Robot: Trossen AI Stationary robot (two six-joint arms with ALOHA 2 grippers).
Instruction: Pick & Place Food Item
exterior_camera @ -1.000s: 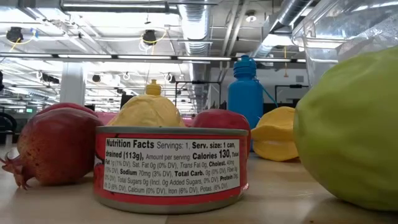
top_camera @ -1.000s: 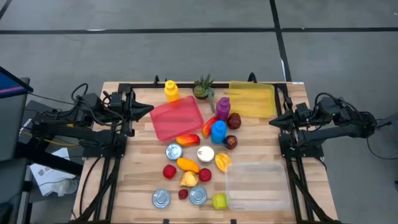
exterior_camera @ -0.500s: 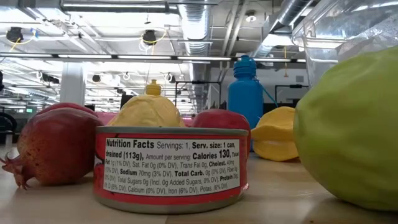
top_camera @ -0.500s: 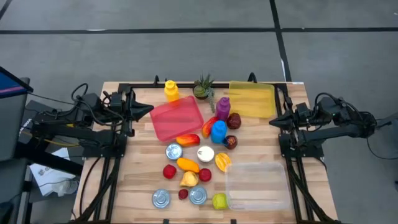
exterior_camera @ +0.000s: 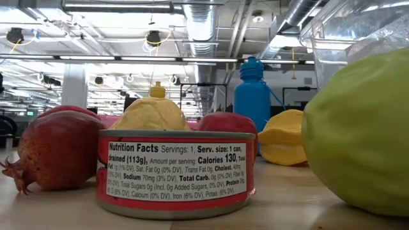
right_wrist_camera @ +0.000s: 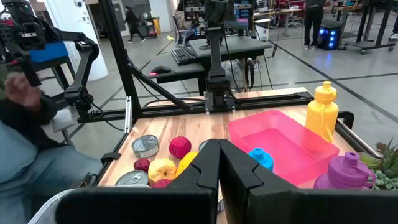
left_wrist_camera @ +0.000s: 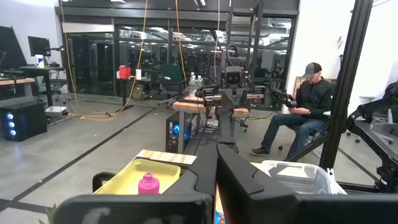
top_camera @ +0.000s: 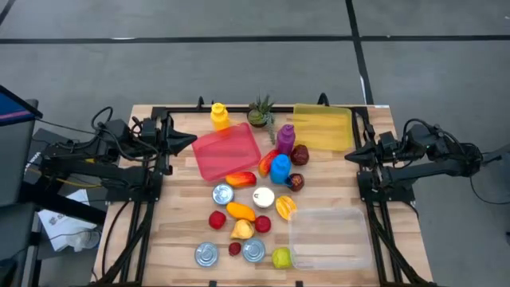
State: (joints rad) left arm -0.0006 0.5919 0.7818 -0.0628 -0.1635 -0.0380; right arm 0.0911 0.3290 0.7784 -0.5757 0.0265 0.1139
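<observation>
Food items sit clustered mid-surface (top_camera: 167,239), untouched: orange piece (top_camera: 240,210), yellow pear-like fruit (top_camera: 242,229), red apple (top_camera: 217,219), small dark-red fruit (top_camera: 234,249), green fruit (top_camera: 280,257), orange-yellow pepper (top_camera: 284,207), three cans (top_camera: 206,254) among them. Red-yellow mango (top_camera: 240,178) lies just below pink tray (top_camera: 226,151). Blue bottle (top_camera: 280,168) and purple bottle (top_camera: 285,138) stand near centre, pomegranate (top_camera: 299,155) beside purple bottle. Yellow bottle (top_camera: 220,116) and small plant (top_camera: 258,112) at far edge, yellow tray (top_camera: 323,127) to their right. Clear container (top_camera: 328,236) at near right, green fruit touching its corner.

Left hand (top_camera: 185,140) parked at left edge of surface, fingers fully closed, holding nothing. Right hand (top_camera: 351,156) parked at right edge, fingers pressed together, empty too. Both well apart from the food.

Low view: labelled can (exterior_camera: 177,172) up front, pomegranate just left of it, green fruit filling right side.

Left wrist view shows a seated person (left_wrist_camera: 303,112) in the room beyond.
</observation>
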